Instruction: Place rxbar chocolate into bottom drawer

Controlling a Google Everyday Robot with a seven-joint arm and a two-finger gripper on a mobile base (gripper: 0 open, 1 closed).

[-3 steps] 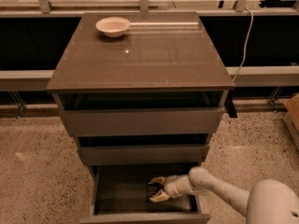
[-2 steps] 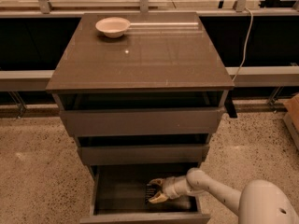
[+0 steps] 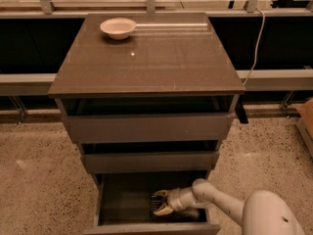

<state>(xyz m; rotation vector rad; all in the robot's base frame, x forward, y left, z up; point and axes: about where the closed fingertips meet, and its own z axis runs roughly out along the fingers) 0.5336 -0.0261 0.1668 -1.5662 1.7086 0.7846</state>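
The bottom drawer [image 3: 110, 207] is pulled out below the two wider drawers. My gripper [image 3: 159, 202] is inside it, low over the drawer floor toward the right, and my arm [image 3: 220, 204] comes in from the lower right. The rxbar chocolate [image 3: 152, 204], a small dark bar with faint white lettering, shows at the gripper's tip, close to the drawer floor. I cannot tell whether the bar is held or lies on the floor.
A white bowl [image 3: 118, 27] stands at the back left of the cabinet top [image 3: 146, 62]. The top drawer [image 3: 146, 127] and middle drawer [image 3: 149, 161] are slightly ajar. A cardboard box edge [image 3: 305, 121] is at the right, on the speckled floor.
My gripper has shifted slightly to the left inside the bottom drawer. The bar stays at its tip. Nothing else has moved.
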